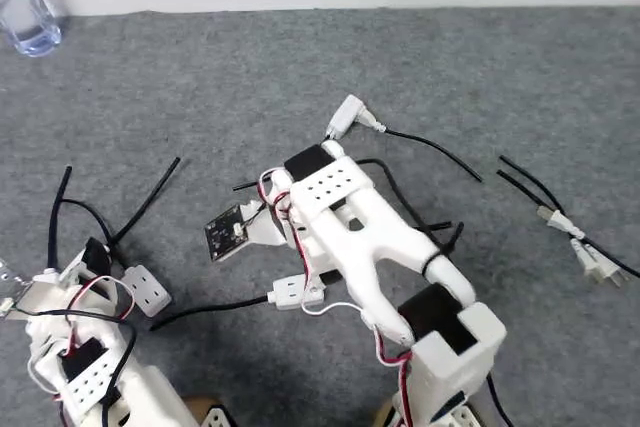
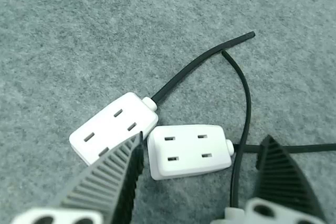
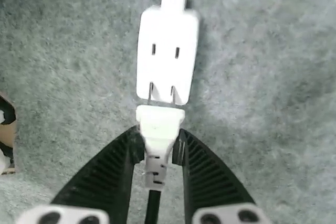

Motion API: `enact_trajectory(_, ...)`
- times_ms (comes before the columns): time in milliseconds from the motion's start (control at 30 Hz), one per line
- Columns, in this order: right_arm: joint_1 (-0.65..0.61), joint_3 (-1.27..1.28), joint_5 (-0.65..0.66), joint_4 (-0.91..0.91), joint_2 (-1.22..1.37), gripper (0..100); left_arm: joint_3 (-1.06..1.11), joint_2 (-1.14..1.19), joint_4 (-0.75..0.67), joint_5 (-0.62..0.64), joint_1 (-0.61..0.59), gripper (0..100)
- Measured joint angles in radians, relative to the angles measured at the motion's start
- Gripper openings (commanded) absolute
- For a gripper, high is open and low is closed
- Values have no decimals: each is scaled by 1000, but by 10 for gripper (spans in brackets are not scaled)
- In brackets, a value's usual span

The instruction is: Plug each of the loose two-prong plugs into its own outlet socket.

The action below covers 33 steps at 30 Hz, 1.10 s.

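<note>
My right end effector [image 3: 157,139] is clamped on a plug [image 3: 159,120], prongs right at the socket [image 3: 167,56] slots, so I can push straight in. My left end effector [image 2: 203,142] hangs spread apart over two more sockets [image 2: 113,127], ready.

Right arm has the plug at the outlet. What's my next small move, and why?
Probably push the right gripper straight forward a little. The plug it pinches lines up with the outlet's near slots, but bare prongs show between them, so it looks only partly seated.
</note>
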Motion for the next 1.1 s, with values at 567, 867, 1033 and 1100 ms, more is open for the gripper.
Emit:
enact_trajectory(567, -3, 0, -28, 6, -38, 9, 0, 0, 0, 3, 49, 328)
enact_trajectory(867, 14, 3, -221, 11, -324, 9, 0, 0, -44, 132, 457, 329)
enact_trajectory(1033, 74, 57, -327, -17, -440, 9, 0, 0, -69, 318, 658, 330)
enact_trajectory(1100, 81, 91, -365, -43, -473, 9, 0, 0, -107, 431, 750, 330)
